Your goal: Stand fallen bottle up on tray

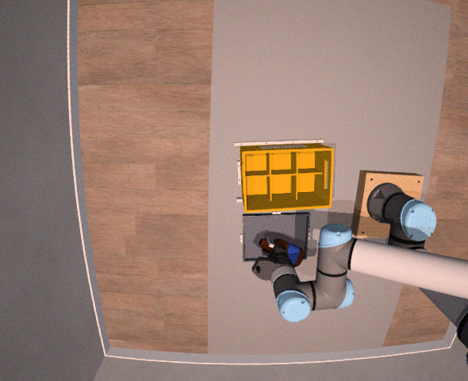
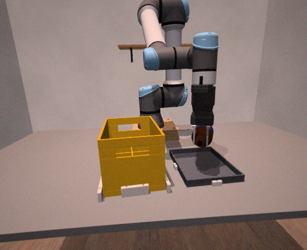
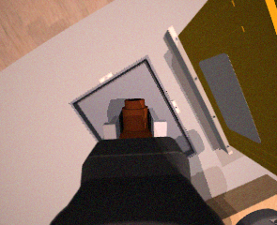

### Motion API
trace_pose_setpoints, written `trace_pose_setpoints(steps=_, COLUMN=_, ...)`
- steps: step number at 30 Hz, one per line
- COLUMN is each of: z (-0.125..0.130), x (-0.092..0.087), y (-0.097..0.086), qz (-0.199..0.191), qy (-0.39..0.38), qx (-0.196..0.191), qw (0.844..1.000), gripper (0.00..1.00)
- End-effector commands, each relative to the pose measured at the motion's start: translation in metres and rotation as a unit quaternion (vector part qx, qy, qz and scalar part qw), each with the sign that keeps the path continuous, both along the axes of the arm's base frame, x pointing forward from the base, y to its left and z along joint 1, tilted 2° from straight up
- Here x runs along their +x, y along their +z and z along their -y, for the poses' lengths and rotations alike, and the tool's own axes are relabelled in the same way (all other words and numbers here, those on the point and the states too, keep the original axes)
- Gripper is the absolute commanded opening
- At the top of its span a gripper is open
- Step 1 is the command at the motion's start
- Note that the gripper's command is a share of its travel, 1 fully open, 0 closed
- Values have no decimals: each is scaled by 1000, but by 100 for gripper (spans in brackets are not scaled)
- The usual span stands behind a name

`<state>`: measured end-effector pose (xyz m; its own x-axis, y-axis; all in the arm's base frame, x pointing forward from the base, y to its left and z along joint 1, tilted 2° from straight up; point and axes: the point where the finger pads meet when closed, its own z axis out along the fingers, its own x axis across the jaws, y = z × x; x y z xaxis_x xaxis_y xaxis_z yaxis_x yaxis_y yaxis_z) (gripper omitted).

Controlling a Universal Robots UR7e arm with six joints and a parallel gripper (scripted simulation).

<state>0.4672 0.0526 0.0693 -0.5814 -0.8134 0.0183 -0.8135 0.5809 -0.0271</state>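
Top view: the brown glass bottle with a blue label (image 1: 282, 248) is seen lying horizontal over the shallow dark grey tray (image 1: 291, 223), clamped across its body by the black two-finger gripper (image 1: 280, 254). Its long axis runs across the tray, neck pointing away from the arm's base.

Exterior view: the bottle (image 2: 201, 135) is held clear above the tray (image 2: 214, 179), mouth facing the camera, beside the yellow plastic crate (image 2: 132, 161). If it is released before being turned upright, it would likely fall flat again; a hard touchdown could shove the loose tray.

Wrist view: only the bottle's neck (image 3: 135, 117) shows beyond the gripper, pointing forward.
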Motion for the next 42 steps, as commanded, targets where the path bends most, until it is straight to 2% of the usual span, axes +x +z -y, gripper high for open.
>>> trace_pose_setpoints(steps=1, z=-1, x=1, y=11, qz=0, qy=0, qx=0, qw=1000, gripper=0)
trace_pose_setpoints(steps=13, z=-2, x=0, y=33, qz=0, qy=1, qx=0, qw=1000, gripper=0)
trace_pose_setpoints(steps=42, z=-3, x=0, y=68, qz=0, qy=1, qx=0, qw=1000, gripper=0)
